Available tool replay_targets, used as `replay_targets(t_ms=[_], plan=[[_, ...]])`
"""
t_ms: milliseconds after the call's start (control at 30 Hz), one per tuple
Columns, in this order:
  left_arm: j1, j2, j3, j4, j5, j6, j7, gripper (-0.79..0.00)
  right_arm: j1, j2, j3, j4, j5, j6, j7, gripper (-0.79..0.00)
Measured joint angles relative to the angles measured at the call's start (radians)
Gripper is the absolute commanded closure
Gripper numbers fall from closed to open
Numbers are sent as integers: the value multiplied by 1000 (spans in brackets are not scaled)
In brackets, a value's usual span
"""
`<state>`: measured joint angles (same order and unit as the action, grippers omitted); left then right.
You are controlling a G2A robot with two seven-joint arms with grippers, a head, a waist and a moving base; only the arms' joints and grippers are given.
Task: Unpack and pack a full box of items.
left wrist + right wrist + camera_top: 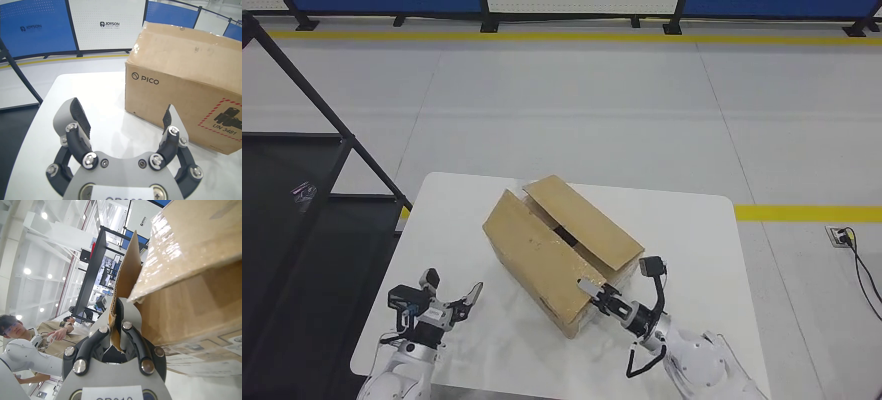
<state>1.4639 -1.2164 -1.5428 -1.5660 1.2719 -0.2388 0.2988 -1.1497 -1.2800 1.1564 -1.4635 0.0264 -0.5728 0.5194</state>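
A brown cardboard box (557,250) lies at an angle in the middle of the white table (697,235). Its top flaps are mostly folded down, with a dark gap between them. My right gripper (592,291) is at the box's near end. In the right wrist view this gripper (114,315) is shut on the edge of a cardboard flap (128,275), which stands out from the box (189,298). My left gripper (452,289) rests over the table's near left part, open and holding nothing. In the left wrist view the left gripper (122,108) is a short way from the box's long printed side (179,91).
A black metal frame (312,100) stands off the table's left side. Blue and white partition panels (105,24) line the far floor. Bare table lies to the right of the box and around my left gripper.
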Motion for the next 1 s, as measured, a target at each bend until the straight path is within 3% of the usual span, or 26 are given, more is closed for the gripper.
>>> replay_targets(t_ms=[467,500,533,567,800,1000], plan=[[8,2,-32,-1,-27,10,2,-785,43,14,43,67,-3,2,59,0],[8,2,-32,-1,-28,11,2,-785,46,14,46,72,-6,6,54,-129],[9,1,-32,-2,-28,11,2,-785,48,14,48,75,-13,9,47,-388],[9,1,-32,-2,-28,11,2,-785,48,15,49,74,-22,9,43,-785],[7,2,-35,-2,-30,8,-3,-785,-22,28,91,-20,-185,-50,-43,-785],[-3,2,-31,2,-26,3,-11,-785,-145,39,161,-166,-412,-60,-219,-785]])
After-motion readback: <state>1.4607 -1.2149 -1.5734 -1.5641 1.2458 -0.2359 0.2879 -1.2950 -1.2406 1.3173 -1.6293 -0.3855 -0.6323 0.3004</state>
